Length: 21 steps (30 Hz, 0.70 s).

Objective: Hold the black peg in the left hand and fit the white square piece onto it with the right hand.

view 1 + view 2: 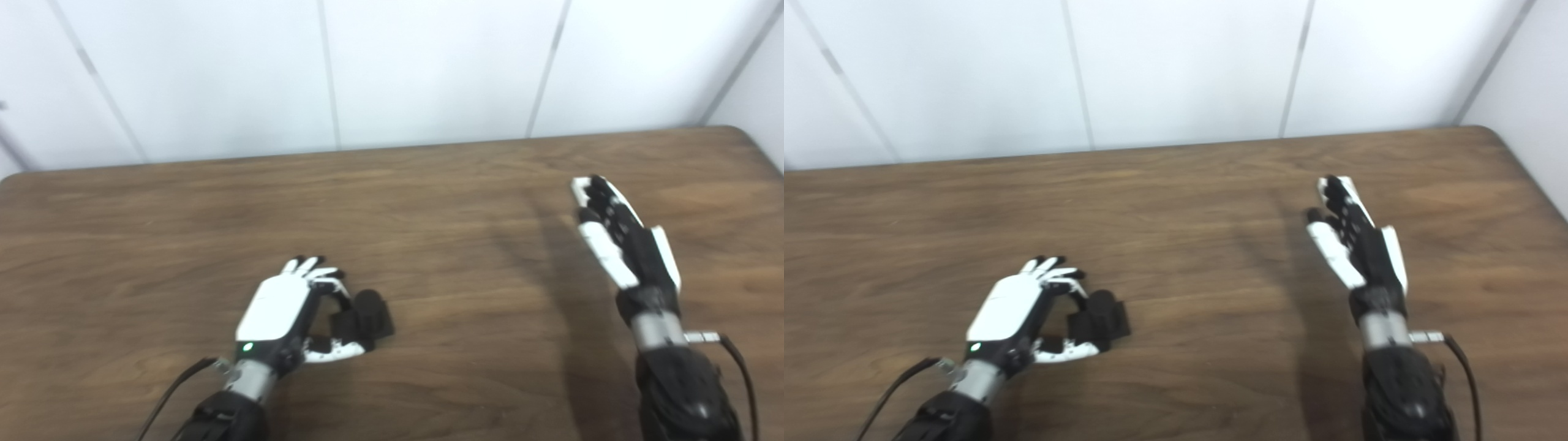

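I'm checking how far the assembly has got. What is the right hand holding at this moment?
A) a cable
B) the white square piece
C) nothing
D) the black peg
C: the right hand hangs over the table with its fingers stretched out and nothing between them, while the black peg sits by the left hand.

Worktop [429, 202]: brown wood-grain surface, smooth, with a soft sheen.
Left robot hand [288, 306]: glossy white plastic shell on the back, black parts beneath, bare metal cuff at the wrist.
Right robot hand [618, 239]: white and black plastic, silvery metal wrist ring.
Black peg [370, 315]: matt black, dull, material unclear.
Wall [429, 67]: smooth, pale matt panels.
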Tool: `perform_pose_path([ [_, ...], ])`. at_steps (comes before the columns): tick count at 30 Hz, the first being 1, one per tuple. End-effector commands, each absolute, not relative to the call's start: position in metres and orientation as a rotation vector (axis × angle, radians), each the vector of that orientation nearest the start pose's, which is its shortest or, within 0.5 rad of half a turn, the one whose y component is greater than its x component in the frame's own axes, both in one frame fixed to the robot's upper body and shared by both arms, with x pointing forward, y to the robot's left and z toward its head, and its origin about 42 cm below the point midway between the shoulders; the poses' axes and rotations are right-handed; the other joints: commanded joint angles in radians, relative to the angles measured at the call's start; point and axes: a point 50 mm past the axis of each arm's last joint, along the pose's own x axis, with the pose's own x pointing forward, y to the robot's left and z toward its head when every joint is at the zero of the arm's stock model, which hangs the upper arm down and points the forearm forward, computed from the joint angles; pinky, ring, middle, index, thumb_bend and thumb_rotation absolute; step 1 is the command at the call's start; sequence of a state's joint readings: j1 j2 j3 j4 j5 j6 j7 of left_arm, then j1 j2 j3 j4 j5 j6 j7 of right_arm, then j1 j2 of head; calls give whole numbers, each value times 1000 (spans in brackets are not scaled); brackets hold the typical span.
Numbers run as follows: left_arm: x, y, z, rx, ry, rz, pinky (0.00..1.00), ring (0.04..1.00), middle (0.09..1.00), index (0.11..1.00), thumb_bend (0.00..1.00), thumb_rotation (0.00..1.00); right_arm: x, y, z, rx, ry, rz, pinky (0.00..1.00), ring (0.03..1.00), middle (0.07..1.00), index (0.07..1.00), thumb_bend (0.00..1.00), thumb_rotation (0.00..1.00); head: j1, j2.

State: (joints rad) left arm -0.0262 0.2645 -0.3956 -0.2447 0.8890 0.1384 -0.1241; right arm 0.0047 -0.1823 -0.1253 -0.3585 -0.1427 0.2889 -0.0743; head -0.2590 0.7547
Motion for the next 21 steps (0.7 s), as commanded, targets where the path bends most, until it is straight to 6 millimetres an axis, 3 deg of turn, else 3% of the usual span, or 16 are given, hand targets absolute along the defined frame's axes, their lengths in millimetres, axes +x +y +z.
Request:
perform_pose_path([
  [1,263,184,133,1146,-188,-396,1000,919,802,487,522,54,280,-307,210,-420,-163,-255,923,920,893,790,635,439,-25,-1],
  [6,264,189,132,1151,-185,-397,1000,914,799,487,522,54,293,-320,219,-567,-166,-275,930,916,880,778,728,357,-83,-6],
  [16,264,198,132,1152,-193,-396,1000,899,786,486,522,52,331,-352,243,-821,-122,-299,876,908,902,736,765,244,-158,-14],
  [21,265,200,132,1159,-189,-395,1000,896,783,486,522,51,355,-366,257,-913,-64,-277,855,923,918,732,797,243,-170,-14],
])
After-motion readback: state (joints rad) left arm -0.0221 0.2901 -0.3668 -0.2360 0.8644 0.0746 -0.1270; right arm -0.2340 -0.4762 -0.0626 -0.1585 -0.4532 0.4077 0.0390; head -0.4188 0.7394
